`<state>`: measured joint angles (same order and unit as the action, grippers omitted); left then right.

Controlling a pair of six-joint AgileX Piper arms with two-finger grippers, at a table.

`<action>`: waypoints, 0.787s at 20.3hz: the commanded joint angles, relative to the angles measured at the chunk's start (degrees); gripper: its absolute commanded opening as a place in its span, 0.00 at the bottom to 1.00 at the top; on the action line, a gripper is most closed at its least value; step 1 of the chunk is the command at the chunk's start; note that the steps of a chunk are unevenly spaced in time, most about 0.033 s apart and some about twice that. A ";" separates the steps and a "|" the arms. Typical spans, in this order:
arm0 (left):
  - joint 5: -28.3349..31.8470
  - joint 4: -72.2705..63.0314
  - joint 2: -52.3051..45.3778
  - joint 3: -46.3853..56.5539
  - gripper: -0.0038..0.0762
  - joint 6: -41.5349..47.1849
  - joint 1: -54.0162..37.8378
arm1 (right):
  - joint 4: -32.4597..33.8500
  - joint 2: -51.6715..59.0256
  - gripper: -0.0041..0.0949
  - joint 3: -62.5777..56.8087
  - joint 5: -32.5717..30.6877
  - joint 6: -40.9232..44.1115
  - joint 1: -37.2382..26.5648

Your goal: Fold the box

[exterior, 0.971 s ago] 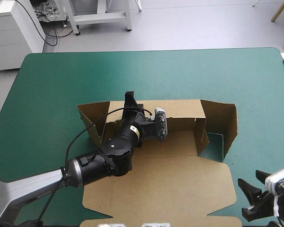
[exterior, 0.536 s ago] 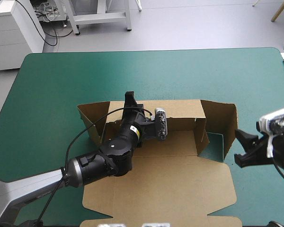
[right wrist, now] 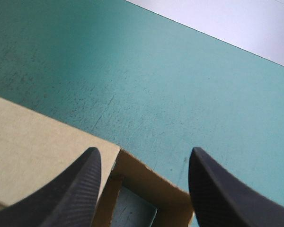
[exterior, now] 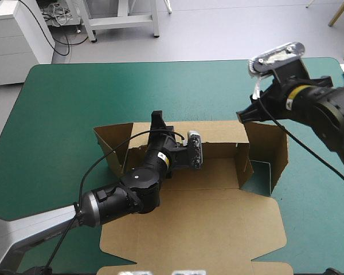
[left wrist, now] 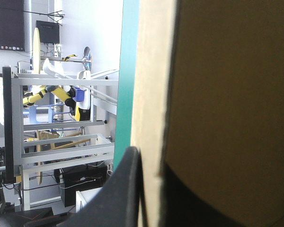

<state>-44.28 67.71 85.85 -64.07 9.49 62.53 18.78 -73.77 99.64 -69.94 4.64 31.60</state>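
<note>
The left gripper (exterior: pixel 157 121), a pair of broad black curved fingers, is clamped on the raised far wall of the box (exterior: pixel 218 212), a cut sheet of brown board. In the left wrist view one black finger (left wrist: pixel 125 189) is pressed against the wall's pale edge, and board fills the space beside it.

The right gripper (exterior: pixel 243 114) is held half open well above the box's far right corner. In its own view the two fingers (right wrist: pixel 78 194) are set well apart, with the corner of the board seen below and between them.

The box is placed at the middle of the table (exterior: pixel 63 103). Its far wall and both side flaps are raised, and its lid is laid flat, reaching close to the table's near edge. A wide stretch of teal-green cover (exterior: pixel 218 86) is seen between the far wall and the table's far edge, and more is seen at either side of the box.

The left part of the box's floor is crossed by the left arm (exterior: pixel 114 200). The right arm (exterior: pixel 321 109) is held over the table's far right part, and the raised right flap (exterior: pixel 275 152) is found just beside and below its gripper.
</note>
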 commanded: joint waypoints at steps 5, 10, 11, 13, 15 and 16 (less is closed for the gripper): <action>0.89 -0.88 -1.82 -0.87 0.04 1.21 0.40 | -17.09 -11.91 0.55 9.78 2.91 -10.07 -17.54; 1.88 -0.64 -1.82 -0.87 0.04 1.07 0.40 | -24.30 -19.95 0.55 9.78 2.91 -17.16 -25.27; 2.33 -0.64 -1.82 -0.87 0.04 1.07 0.40 | -24.18 -21.12 0.55 9.78 2.91 -17.38 -25.22; 2.84 -0.64 -1.82 -0.87 0.04 1.07 0.40 | -25.08 -23.26 0.55 9.78 2.91 -18.80 -25.22; 2.84 -0.46 -1.82 -0.87 0.04 1.07 0.40 | -27.86 -24.25 0.55 9.67 2.91 -20.48 -25.22; 2.84 -0.46 -1.82 -0.87 0.04 1.07 0.40 | -27.96 -24.34 0.55 9.53 2.91 -20.48 -25.22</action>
<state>-43.93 67.92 85.85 -64.01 9.68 62.53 -7.21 -100.32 107.47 -69.47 -14.31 6.85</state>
